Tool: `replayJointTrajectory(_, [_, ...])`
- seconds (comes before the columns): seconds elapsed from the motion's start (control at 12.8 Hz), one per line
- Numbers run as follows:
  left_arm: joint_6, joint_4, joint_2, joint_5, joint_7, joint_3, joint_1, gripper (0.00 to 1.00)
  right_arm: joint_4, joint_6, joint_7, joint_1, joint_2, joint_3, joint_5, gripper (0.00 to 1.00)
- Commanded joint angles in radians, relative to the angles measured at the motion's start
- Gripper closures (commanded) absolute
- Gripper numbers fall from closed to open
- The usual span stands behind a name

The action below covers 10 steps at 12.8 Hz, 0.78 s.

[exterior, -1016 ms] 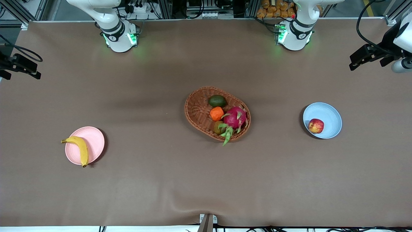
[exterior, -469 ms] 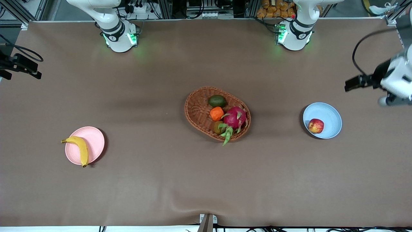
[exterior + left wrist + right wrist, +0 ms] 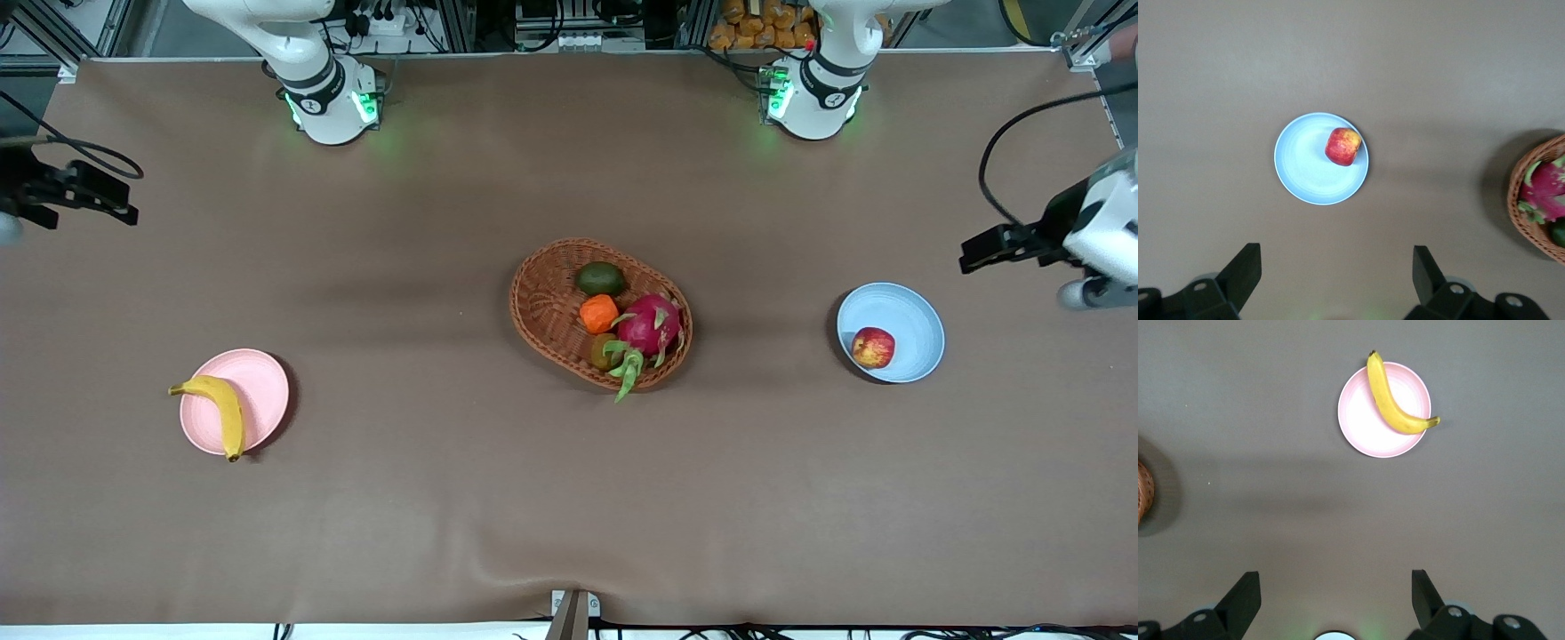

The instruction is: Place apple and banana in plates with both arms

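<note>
The apple sits in the blue plate, toward its rim, at the left arm's end of the surface. The banana lies across the pink plate at the right arm's end, both its tips overhanging the rim. Between the plates stands a wicker basket holding a dragon fruit, an orange fruit and a couple of greenish ones.

Both fruits look placed, but the step in hand is most likely moving in toward the plates. The left pincer hangs up over the surface near the blue plate, jaws spread wide and holding nothing; in its wrist view the two fingers stand well apart with bare surface between them. The right pincer is over the surface at its own end, well apart from the pink plate, likewise wide open and empty.

To go on well, each arm should travel over its plate and come down to its fruit, never sweeping low across it: the overhanging banana could be tipped off by a light brush, and the apple could roll.
</note>
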Motion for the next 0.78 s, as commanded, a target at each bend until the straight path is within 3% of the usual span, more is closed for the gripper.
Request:
replayJointTrajectory(0.0, [-0.088, 0.087, -0.011, 0.018, -0.007, -0.013, -0.004, 0.00, -0.012, -0.005, -0.009, 0.004, 0.009, -0.001, 0.019, 0.00])
replayJointTrajectory(0.31, [-0.147, 0.086, -0.084, 0.009, -0.059, -0.064, 0.005, 0.00, -0.021, -0.004, -0.009, 0.004, 0.010, -0.001, 0.019, 0.00])
replayJointTrajectory(0.7, [-0.153, 0.093, -0.086, 0.003, -0.054, -0.073, 0.002, 0.00, -0.040, 0.002, -0.009, 0.002, 0.013, -0.003, 0.061, 0.00])
